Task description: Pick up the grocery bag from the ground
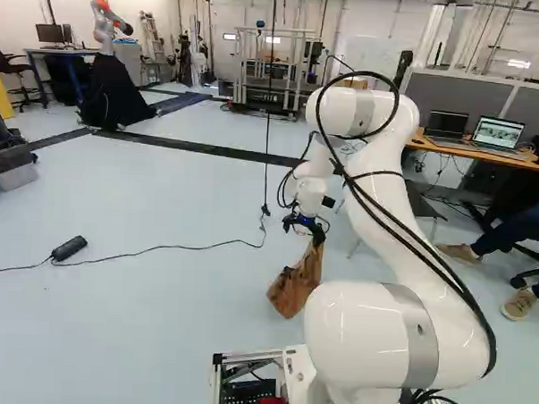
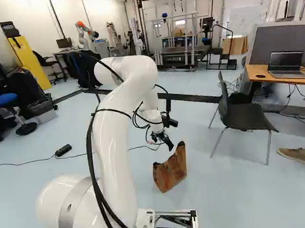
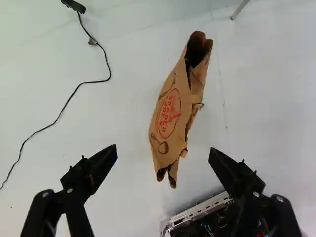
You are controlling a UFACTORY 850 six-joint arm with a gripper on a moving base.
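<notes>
Since the left base view comes first: the white arm (image 1: pixel 413 190) stands right of the middle and reaches out over the pale floor (image 1: pixel 144 205), gripper (image 1: pixel 306 227) pointing down. Grocery bag (image 1: pixel 293 288) is brown paper, resting on the floor below it. A black cable (image 1: pixel 205 248) runs across the floor off to the left, with a small black box (image 1: pixel 69 248) on it, and another robot (image 1: pixel 106 20) is way in the back.

Right base view has the bag a bit lopsided, just below and beside the gripper, with a dark chair (image 2: pixel 245 117) to its right and 2 laptops (image 2: pixel 285 63) on a desk (image 2: pixel 257 74).

Wrist view: the gripper's 2 fingers are spread wide, holding nothing. Bag's straight ahead of the gap, untouched.
</notes>
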